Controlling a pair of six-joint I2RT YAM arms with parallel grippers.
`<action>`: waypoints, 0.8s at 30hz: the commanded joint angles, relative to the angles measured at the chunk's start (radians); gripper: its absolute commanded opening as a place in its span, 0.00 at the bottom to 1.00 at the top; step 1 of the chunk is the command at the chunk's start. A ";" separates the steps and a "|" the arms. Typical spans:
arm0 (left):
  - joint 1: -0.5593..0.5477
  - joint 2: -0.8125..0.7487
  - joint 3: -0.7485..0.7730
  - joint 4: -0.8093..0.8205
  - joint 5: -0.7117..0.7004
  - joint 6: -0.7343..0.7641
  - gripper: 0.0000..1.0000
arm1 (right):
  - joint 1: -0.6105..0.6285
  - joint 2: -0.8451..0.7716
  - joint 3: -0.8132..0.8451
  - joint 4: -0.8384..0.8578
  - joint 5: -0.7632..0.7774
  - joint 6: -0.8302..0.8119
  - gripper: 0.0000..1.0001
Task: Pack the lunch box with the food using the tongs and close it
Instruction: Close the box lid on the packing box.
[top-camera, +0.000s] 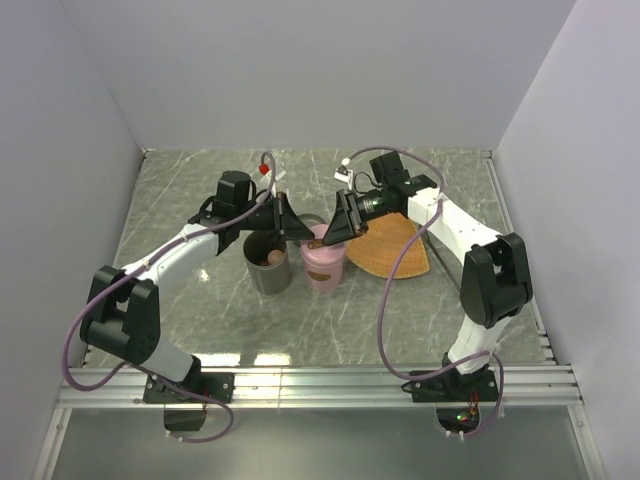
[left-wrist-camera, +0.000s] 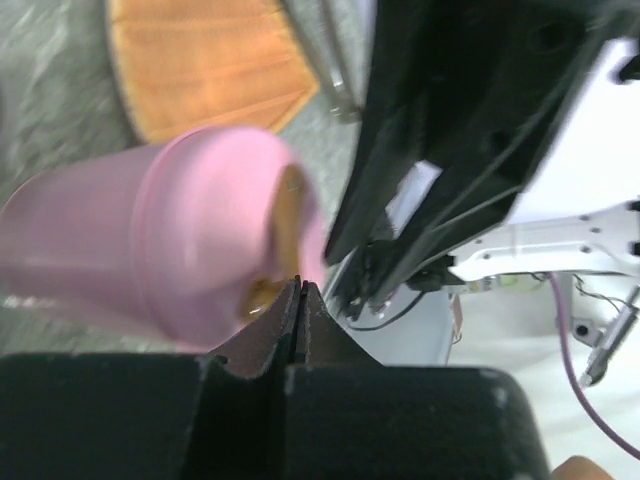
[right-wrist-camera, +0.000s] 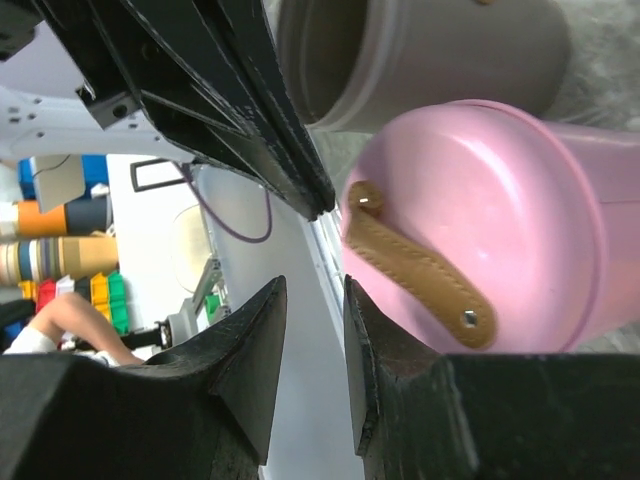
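Table (top-camera: 200, 200): grey marbled top, both arms reaching in toward its middle.
Woven tray (top-camera: 385, 248): orange, fan-shaped, lying flat under the right arm.
Grey pot (top-camera: 268, 275): upright, lid off, just left of the pink one.
Pink lunch box (top-camera: 323, 270): upright, domed lid on, with a brown strap (right-wrist-camera: 415, 265) across it.
Tongs (left-wrist-camera: 335, 70): silver, lying just beside the tray's edge; no gripper holds them.
Right gripper (right-wrist-camera: 310, 290): jaws narrowly apart, nothing between them, beside the pink lid.
Left gripper (left-wrist-camera: 298, 292): jaws pressed together, tips at the strap's end.
Beige ball (top-camera: 272, 258): inside the grey pot.
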 joint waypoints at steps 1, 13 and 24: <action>-0.006 0.010 0.029 -0.139 -0.067 0.106 0.00 | 0.013 0.006 0.018 0.020 0.041 0.015 0.37; -0.024 0.038 0.064 -0.228 -0.159 0.192 0.00 | 0.050 0.061 -0.005 -0.003 0.150 -0.007 0.38; -0.024 0.020 0.075 -0.231 -0.139 0.206 0.00 | 0.048 0.083 -0.047 0.002 0.127 -0.056 0.35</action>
